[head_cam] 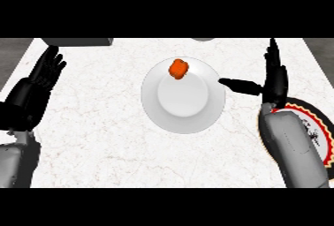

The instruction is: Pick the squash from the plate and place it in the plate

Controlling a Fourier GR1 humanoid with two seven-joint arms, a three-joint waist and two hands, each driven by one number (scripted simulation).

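Observation:
An orange squash [179, 69] lies on the far part of a white plate [184, 106] in the middle of the counter. My right hand [275, 78] stands just right of that plate, fingers straight and pointing away, thumb stretched toward the plate's rim; it holds nothing. Under my right forearm lies a second plate [316, 124] with a red, yellow and black patterned rim, mostly hidden. My left hand [40, 77] rests open at the left edge, well away from the squash.
A grey box-like object [78, 41] sits at the counter's far left edge, and a small grey shape [203, 39] shows at the far edge. The marble counter [104, 145] stretches bare toward me between the forearms.

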